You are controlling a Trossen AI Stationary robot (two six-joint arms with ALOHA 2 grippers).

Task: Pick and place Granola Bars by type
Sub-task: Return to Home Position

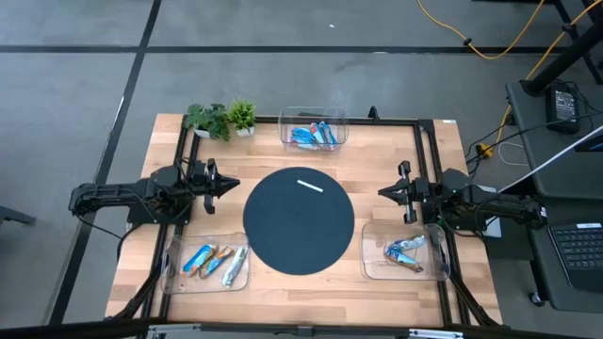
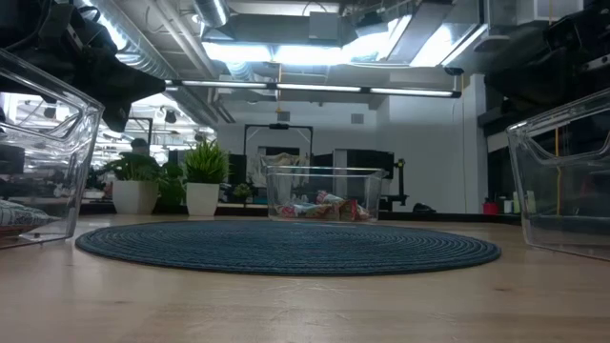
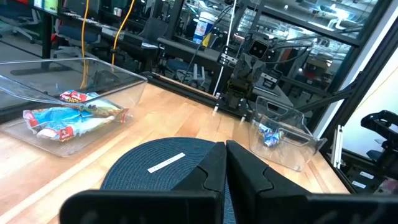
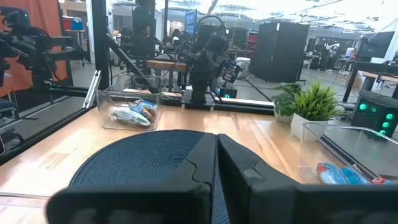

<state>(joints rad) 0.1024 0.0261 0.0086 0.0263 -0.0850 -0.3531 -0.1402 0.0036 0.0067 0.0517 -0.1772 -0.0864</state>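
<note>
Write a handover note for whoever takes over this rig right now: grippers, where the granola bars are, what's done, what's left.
Left gripper and right gripper: jaws shut, empty, on either side of the mat.
Granola bars: all in three clear bins, the far bin, near-left bin and near-right bin.
Done: no bars lie loose; only a white strip is on the mat.
Left: probably just homing the arms.

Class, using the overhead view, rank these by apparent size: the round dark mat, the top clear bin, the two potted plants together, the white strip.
1. round dark mat, clearly largest
2. top clear bin and potted plants: too alike to rank
3. white strip, smallest
</note>
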